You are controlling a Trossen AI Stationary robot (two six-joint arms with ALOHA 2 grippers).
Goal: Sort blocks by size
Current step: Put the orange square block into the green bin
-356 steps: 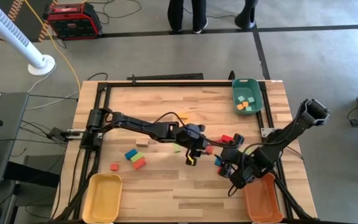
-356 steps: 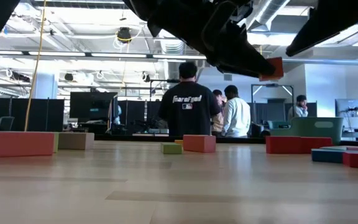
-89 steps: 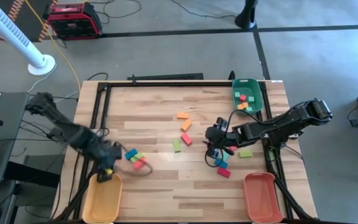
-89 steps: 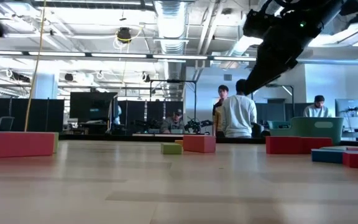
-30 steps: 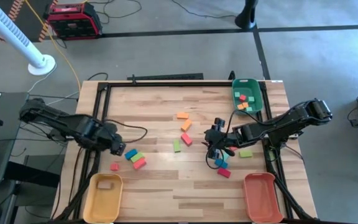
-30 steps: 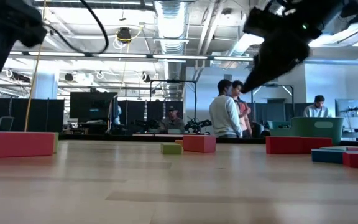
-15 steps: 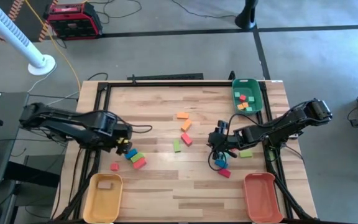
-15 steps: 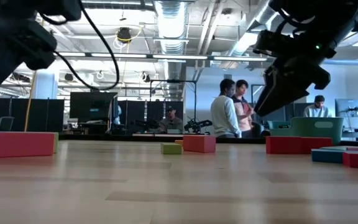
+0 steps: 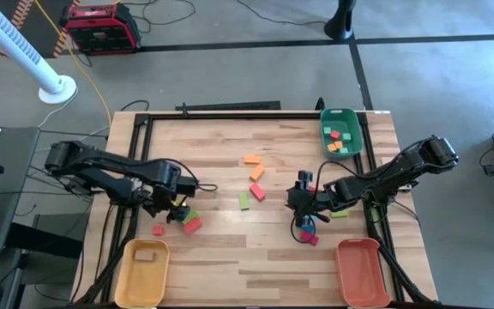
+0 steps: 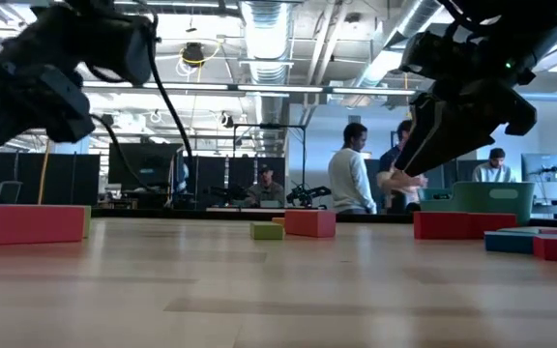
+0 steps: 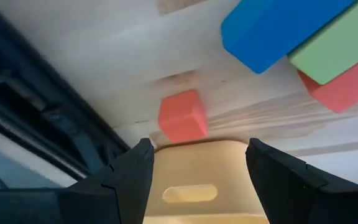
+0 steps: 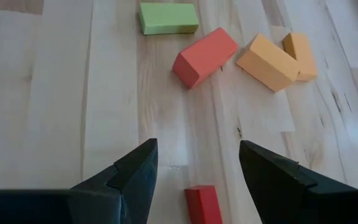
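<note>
Blocks lie scattered on the wooden table (image 9: 221, 257). My left gripper (image 9: 176, 212) is open and points steeply down beside a blue block (image 11: 278, 25), a green block (image 11: 334, 46) and a red block (image 11: 347, 87). A small red cube (image 11: 182, 116) lies just ahead of its fingers (image 11: 199, 146). My right gripper (image 9: 302, 221) hangs open above the table at centre right. A small red block (image 12: 202, 203) lies on the wood under the gap between its fingers (image 12: 197, 146). Farther ahead lie a green block (image 12: 168, 18), a red block (image 12: 204, 57) and two orange blocks (image 12: 267, 62).
A yellow tray (image 9: 142, 273) at the near left holds a tan block (image 9: 148, 253). An orange tray (image 9: 360, 273) stands at the near right. A green tray (image 9: 341, 133) at the far right holds several small blocks. People stand in the room beyond the table (image 10: 353, 182).
My left gripper has swung toward the table's left edge and down, tipping more steeply, and now hangs next to the blue, green and red blocks. My right gripper has sunk a little toward the far edge. Some blocks have moved.
</note>
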